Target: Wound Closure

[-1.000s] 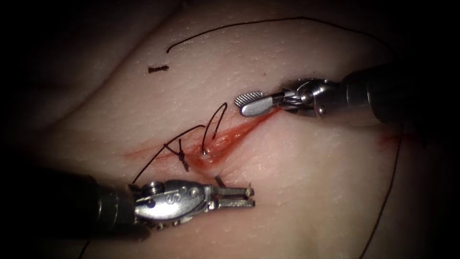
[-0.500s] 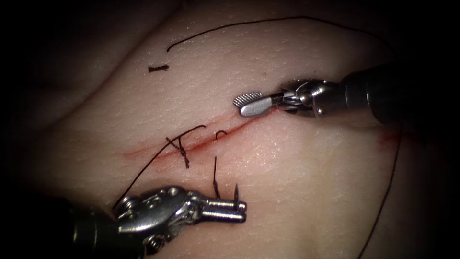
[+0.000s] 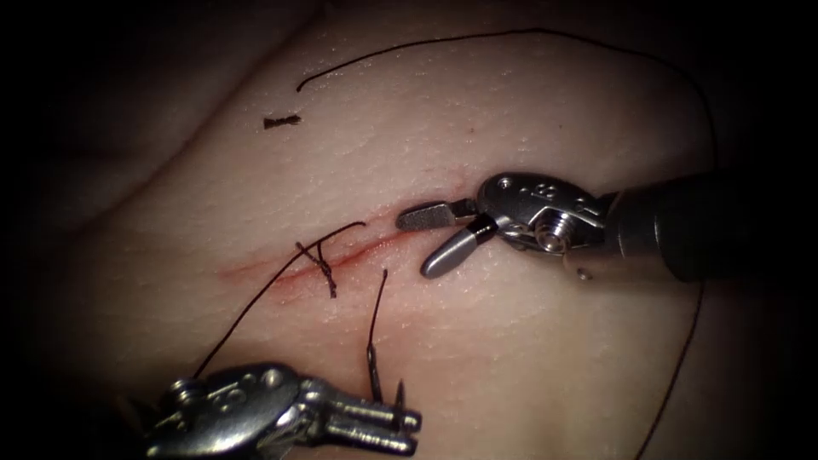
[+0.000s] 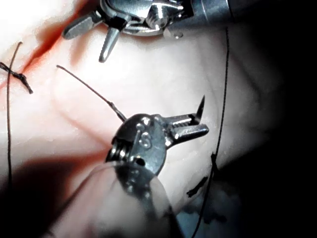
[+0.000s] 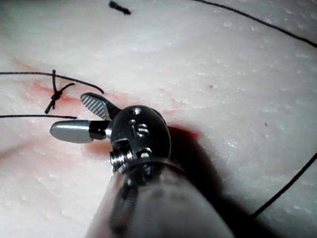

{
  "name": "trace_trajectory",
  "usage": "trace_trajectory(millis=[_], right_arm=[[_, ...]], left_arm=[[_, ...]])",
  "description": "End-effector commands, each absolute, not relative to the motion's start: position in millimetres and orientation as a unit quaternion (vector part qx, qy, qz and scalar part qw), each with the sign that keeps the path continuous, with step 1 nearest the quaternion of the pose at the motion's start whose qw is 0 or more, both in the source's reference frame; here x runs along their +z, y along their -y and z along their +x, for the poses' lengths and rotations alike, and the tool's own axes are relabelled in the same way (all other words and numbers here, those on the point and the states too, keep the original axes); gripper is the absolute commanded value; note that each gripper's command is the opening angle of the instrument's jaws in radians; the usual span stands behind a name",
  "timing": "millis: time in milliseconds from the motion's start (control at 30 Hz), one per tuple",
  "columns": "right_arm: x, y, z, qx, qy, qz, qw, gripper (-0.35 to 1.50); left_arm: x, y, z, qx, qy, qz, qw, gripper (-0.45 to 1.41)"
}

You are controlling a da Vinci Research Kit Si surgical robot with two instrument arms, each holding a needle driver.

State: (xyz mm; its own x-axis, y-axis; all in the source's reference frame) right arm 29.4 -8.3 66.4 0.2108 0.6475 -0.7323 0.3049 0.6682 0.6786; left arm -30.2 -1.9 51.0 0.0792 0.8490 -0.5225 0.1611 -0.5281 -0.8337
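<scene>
Tissue [image 3: 528,358] carries your cut [image 3: 341,255], one knot [image 3: 322,271] already across it. Your left tool [image 3: 409,422], below the cut, pinches the needle [image 3: 398,393] near its tip, clear of tissue; a slack grip could let it swivel. Your right tool [image 3: 430,238] hovers with fingers spread, empty. Thread [image 3: 373,319] trails close by and could snag.

You have pale pinkish-cream tissue [image 3: 528,358] with a fine dimpled grain, and a thin red line of fluid [image 3: 281,271] along the cut [image 3: 358,251]. Your thread [image 3: 694,341] is black, as is the knot [image 3: 319,266] and the short cut end [image 3: 281,122] at the far left. Both tools, left [image 3: 407,422] and right [image 3: 430,238], are shiny silver on dark shafts; the right tool's jaw face carries fine cross-ridges. The needle [image 3: 372,366] looks dark grey.
</scene>
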Motion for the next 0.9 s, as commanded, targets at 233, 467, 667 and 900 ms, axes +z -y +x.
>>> trace_trajectory(millis=[233,467,667,900], right_arm=[[67.9,11.6,31.3,0.087,-0.611,0.37,0.695,1.23],[70.1,11.6,32.1,0.084,-0.605,0.36,0.705,1.16],[71.1,12.0,31.9,0.078,-0.595,0.356,0.716,1.11],[71.7,13.0,32.4,0.077,-0.587,0.347,0.728,0.94]], left_arm=[[49.8,2.7,-30.6,0.572,0.371,-0.67,0.295,-0.45],[47.0,2.9,-30.7,0.578,0.364,-0.673,0.284,-0.45],[44.9,2.9,-30.2,0.584,0.353,-0.679,0.272,-0.45],[42.7,2.3,-30.0,0.607,0.32,-0.68,0.26,-0.45]])
